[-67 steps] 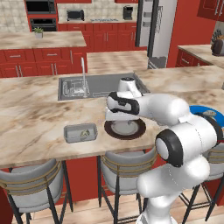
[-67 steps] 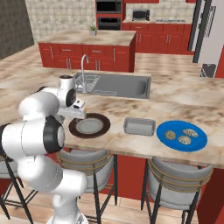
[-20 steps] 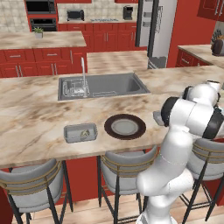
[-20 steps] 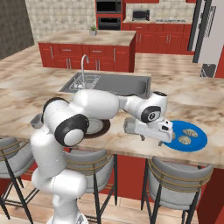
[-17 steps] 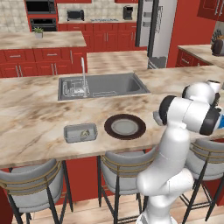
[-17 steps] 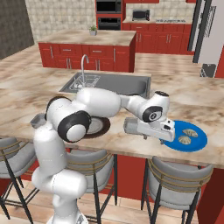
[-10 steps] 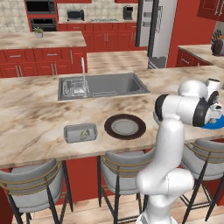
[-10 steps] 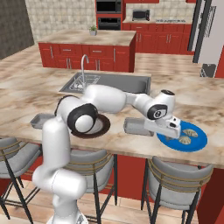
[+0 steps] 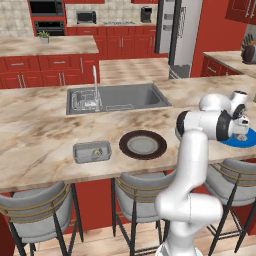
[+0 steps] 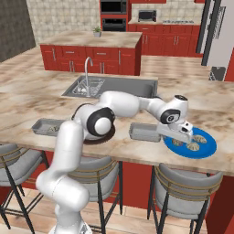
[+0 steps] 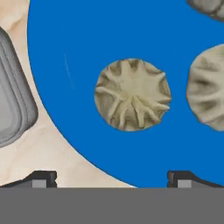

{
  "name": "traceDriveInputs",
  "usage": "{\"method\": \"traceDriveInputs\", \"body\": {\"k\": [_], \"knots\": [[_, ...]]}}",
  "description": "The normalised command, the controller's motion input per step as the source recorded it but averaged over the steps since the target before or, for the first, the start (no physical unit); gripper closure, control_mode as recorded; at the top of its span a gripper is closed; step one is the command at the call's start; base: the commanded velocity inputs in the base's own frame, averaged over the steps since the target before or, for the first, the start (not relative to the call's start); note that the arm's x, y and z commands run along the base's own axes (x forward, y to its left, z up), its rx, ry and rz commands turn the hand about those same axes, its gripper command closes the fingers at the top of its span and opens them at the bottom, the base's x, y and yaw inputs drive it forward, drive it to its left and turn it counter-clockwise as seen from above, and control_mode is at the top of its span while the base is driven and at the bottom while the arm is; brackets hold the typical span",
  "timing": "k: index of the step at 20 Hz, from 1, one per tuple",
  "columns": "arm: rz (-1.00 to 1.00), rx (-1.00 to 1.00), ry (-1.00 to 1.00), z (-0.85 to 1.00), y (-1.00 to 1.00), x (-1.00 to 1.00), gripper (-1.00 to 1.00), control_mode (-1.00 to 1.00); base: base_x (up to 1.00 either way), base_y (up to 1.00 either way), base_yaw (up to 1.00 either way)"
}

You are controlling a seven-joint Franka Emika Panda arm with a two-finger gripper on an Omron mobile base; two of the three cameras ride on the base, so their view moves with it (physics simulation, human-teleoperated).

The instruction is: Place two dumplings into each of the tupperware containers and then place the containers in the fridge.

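Directly under the spread-jawed gripper [image 11: 112,177], one dumpling [image 11: 132,95] (clear all round) lies on the blue plate [image 11: 65,52].

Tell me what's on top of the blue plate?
Dumplings sit on the blue plate: one dumpling in the middle, another beside it. A third thing at the corner is cut off, but it is a dumpling too.

I stood in a home kitchen: red cabinets [image 9: 55,70], a marble island with sink [image 9: 117,97] (bar stools [image 9: 35,215] tucked below), wall ovens [image 10: 113,10].
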Motion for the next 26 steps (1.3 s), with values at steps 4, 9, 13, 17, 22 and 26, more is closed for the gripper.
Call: {"method": "traceDriveInputs", "body": {"k": [4,9,13,17,22,26], "knots": [[-0.06,0.00,-0.01,-0.26,-0.27,0.38,-1.00,-1.00,0.00,0.00,0.00],[-0.02,0.00,0.00,-0.26,-0.04,0.38,-1.00,-1.00,0.00,0.00,0.00],[0.00,0.00,0.00,-0.14,-0.09,0.29,-1.00,-1.00,0.00,0.00,0.00],[0.00,0.00,0.00,-0.13,-0.06,0.00,1.00,-1.00,0.00,0.00,0.00],[0.00,0.00,0.00,-0.05,0.01,-0.05,1.00,-1.00,0.00,0.00,0.00],[0.00,-0.01,-0.08,0.00,0.62,-0.46,1.00,-1.00,0.00,0.00,0.00]]}}
